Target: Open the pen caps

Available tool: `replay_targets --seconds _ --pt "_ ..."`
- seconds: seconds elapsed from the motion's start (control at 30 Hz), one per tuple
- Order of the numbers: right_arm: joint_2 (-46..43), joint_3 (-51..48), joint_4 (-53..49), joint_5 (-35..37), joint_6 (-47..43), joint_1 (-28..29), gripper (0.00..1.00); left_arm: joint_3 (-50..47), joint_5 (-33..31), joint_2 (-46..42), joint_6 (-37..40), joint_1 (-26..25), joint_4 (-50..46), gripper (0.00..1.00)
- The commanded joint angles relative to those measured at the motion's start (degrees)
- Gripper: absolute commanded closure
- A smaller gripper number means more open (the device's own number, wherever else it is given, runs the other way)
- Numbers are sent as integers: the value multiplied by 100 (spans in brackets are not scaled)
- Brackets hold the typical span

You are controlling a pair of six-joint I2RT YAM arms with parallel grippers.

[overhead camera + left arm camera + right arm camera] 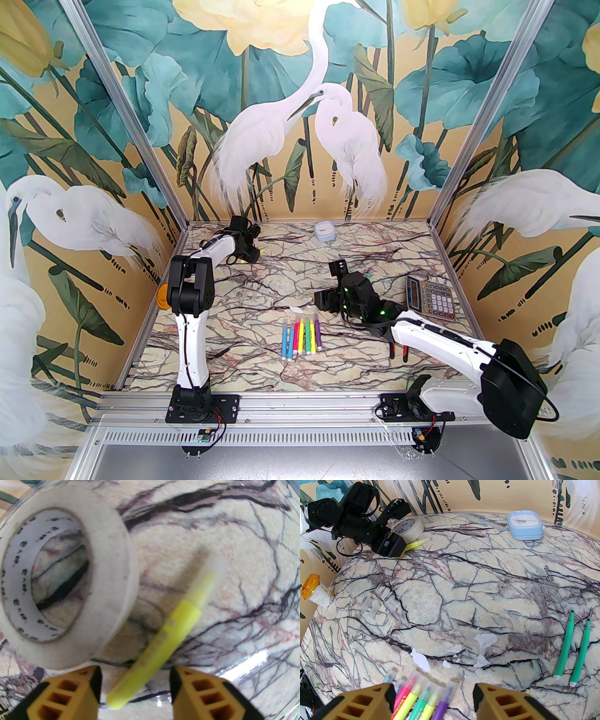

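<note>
A tape roll (65,578) is seen lying flat at the far left of the table (262,375), just beside a yellow marker (164,632) and close against the left finger's side. A clock (325,231) is set at the far edge, a calculator (429,297) at the right and a cup (316,592) with an orange lid at the left edge. Red-handled pliers (404,352) are partly hidden under the right arm. Two green pens (564,646) are laid side by side with tips bare, and two loose caps (370,606) are found well apart from them.

The yellow marker's long axis is slanted away from the left tool (134,671), with its cap (215,564) fitted at the far end. A row of markers (410,700) is ranged near the table's middle, long axes near-to-far, their caps (414,675) pointed to the far side.

The left arm is stretched far forward and bent low. Its tool is spread, the marker's rear end lying between the fingers with a gap either side. The right arm is angled in toward the middle, its tool (433,688) spread above the row with nothing pinched
</note>
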Motion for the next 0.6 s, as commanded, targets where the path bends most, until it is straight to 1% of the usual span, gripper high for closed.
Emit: replay_targets --seconds 0.0,0.07,0.17,0.27,0.3,0.43,0.57 --pt "-15 -26 75 91 42 -29 38 87 304 95 -31 -30 -474 56" --pt "-32 -31 55 113 27 -30 38 -45 314 60 -96 -60 -541 61" --pt "-57 -33 40 139 16 -38 36 -254 189 7 -213 -139 -638 63" --pt "-81 -32 31 140 -11 -56 35 -478 263 -173 -347 -158 -588 66" --pt "-90 -31 15 136 -23 -63 35 -491 293 -220 -416 -167 -642 69" --pt "-157 -74 28 165 -27 -82 34 -482 599 -459 -759 -263 -814 80" --pt "-258 -136 11 223 -4 -104 34 -591 921 -718 -1234 -493 -869 84"
